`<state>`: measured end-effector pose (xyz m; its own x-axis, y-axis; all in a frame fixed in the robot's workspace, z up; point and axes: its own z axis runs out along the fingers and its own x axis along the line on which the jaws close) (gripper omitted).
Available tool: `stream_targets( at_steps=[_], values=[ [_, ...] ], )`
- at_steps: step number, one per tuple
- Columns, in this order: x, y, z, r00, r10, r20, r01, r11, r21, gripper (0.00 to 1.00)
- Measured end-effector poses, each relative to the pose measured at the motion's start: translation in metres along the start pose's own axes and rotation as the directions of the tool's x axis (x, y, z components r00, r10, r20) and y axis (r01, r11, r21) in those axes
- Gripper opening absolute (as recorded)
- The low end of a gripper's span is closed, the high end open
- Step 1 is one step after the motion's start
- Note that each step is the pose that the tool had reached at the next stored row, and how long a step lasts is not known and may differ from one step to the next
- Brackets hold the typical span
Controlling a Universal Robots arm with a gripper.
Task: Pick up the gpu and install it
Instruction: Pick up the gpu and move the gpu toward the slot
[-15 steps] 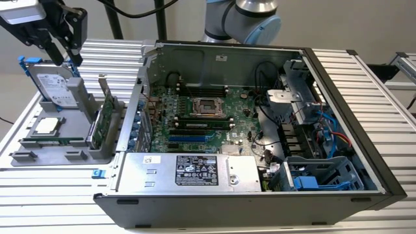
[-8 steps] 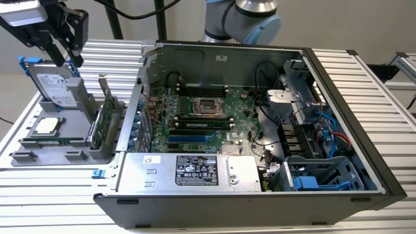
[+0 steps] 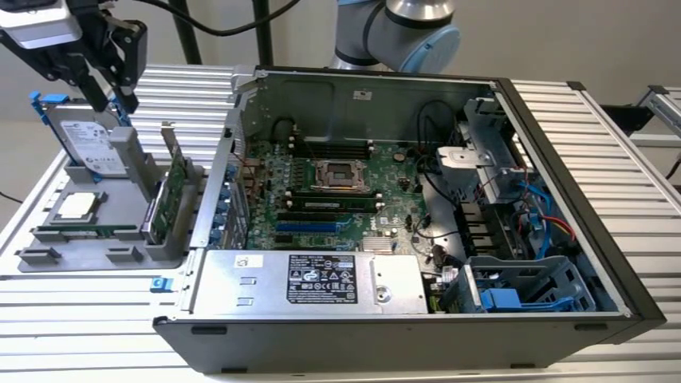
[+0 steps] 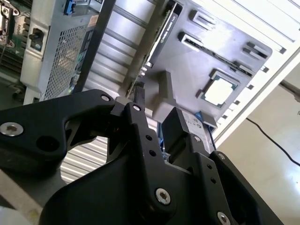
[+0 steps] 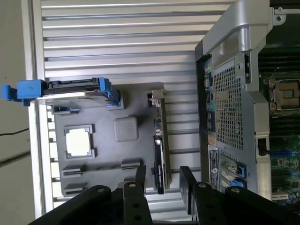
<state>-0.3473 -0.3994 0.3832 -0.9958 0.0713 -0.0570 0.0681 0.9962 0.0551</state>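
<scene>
One ribbed metal table (image 3: pixel 596 144) carries everything, with a pale wall behind it. Resting on it are an open computer case (image 3: pixel 426 351), its motherboard (image 3: pixel 319 199) exposed, and, to the exterior view's left, a gray tray (image 3: pixel 107 239) just beside the case.

Tray contents: a hard drive (image 3: pixel 91 148) in a blue frame, standing upright; a processor chip (image 3: pixel 76 206) lying flat; and the gpu (image 3: pixel 159 203), standing on edge in the slot nearest the case.

The gripper (image 3: pixel 115 100) hangs above the tray, apart from every part, its fingers (image 5: pixel 187 187) spread with nothing between them.

In both wrist views the gpu is seen edge-on and its faces are hard to make out. The arm is cut off at the exterior view's top.
</scene>
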Motion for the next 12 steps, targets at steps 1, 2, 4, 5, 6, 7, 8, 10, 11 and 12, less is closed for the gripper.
stream_targets(
  at_steps=[1,2,4,5,6,7,8,10,11,12],
  values=[
    [-0.0001,0.0000,0.0005,1.0000,0.000,0.0000,0.000,1.0000,0.0000,1.00],
    [-0.0002,0.0000,0.0009,1.0000,0.000,0.0001,0.000,1.0000,0.0000,1.00],
    [-0.0005,-0.0001,0.0018,1.0000,0.000,0.0001,0.000,1.0000,0.0000,1.00],
    [-0.0007,-0.0001,0.0023,1.0000,0.000,0.0001,0.000,1.0000,-0.0001,1.00],
    [-0.0007,-0.0001,0.0027,1.0000,0.000,0.0001,0.000,1.0000,0.0000,1.00],
    [-0.0008,-0.0001,0.0032,1.0000,0.000,0.0001,0.000,1.0000,0.0000,1.00],
    [-0.0008,-0.0001,0.0037,1.0000,0.000,0.0001,0.000,1.0000,-0.0001,1.00],
    [-0.0008,-0.0002,0.0050,1.0000,0.000,0.0002,0.000,1.0000,-0.0001,1.00],
    [-0.0008,-0.0002,0.0057,1.0000,0.000,0.0001,0.000,1.0000,-0.0001,1.00],
    [-0.0008,-0.0003,0.0064,1.0000,0.000,0.0001,0.000,1.0000,0.0000,1.00]
  ],
)
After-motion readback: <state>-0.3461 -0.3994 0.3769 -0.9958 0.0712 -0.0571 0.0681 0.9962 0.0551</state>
